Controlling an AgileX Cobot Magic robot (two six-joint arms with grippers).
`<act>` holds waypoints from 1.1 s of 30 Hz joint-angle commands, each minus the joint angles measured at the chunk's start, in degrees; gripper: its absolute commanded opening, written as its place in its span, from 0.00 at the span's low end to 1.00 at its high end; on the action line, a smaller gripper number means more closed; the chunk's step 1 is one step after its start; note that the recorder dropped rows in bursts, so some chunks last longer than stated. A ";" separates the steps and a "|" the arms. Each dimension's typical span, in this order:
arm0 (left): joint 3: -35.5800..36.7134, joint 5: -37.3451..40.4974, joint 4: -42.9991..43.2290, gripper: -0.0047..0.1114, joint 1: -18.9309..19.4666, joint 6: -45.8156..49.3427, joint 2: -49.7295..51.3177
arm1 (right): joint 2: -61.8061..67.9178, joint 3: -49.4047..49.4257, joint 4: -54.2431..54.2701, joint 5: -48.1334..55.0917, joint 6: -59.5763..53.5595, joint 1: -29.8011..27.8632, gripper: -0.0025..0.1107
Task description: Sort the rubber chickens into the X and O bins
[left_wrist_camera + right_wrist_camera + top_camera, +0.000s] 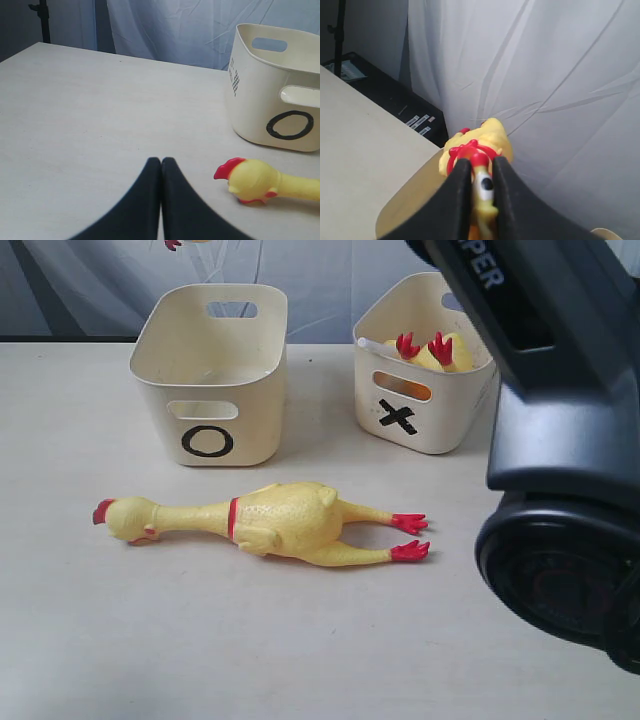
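One rubber chicken (270, 523) lies flat on the table in front of the bins, head to the left. Its head (252, 181) shows beside my left gripper (161, 160), which is shut and empty a little above the table. The O bin (210, 370) looks empty. The X bin (420, 390) holds a chicken with its red feet (425, 348) sticking up. My right gripper (481, 162) is shut on the head of another chicken (482, 187), held high over a cream bin rim (405, 200); I cannot tell which bin.
The right arm's dark housing (560, 440) fills the right side of the exterior view and hides the table there. A red toy tip (173, 244) pokes in at the top edge above the O bin. White curtain hangs behind the table.
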 commanded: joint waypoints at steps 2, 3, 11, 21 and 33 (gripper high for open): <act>-0.21 -0.68 -0.29 0.04 -0.22 -0.04 0.10 | -0.34 3.52 -2.37 -1.72 1.89 0.06 0.01; -0.21 -0.68 -0.29 0.04 -0.22 -0.04 0.10 | -0.34 4.90 -2.96 -1.72 2.35 0.06 0.01; -0.21 -0.68 -0.29 0.04 -0.22 -0.04 0.10 | -1.91 11.25 -5.98 -1.72 2.18 0.06 0.01; -0.21 -0.68 -0.29 0.04 -0.22 -0.04 0.10 | -3.39 30.64 -3.02 -1.72 2.09 -0.43 0.03; -0.21 -0.68 -0.29 0.04 -0.22 -0.04 0.10 | -14.95 32.30 10.87 -1.72 -1.19 0.87 0.44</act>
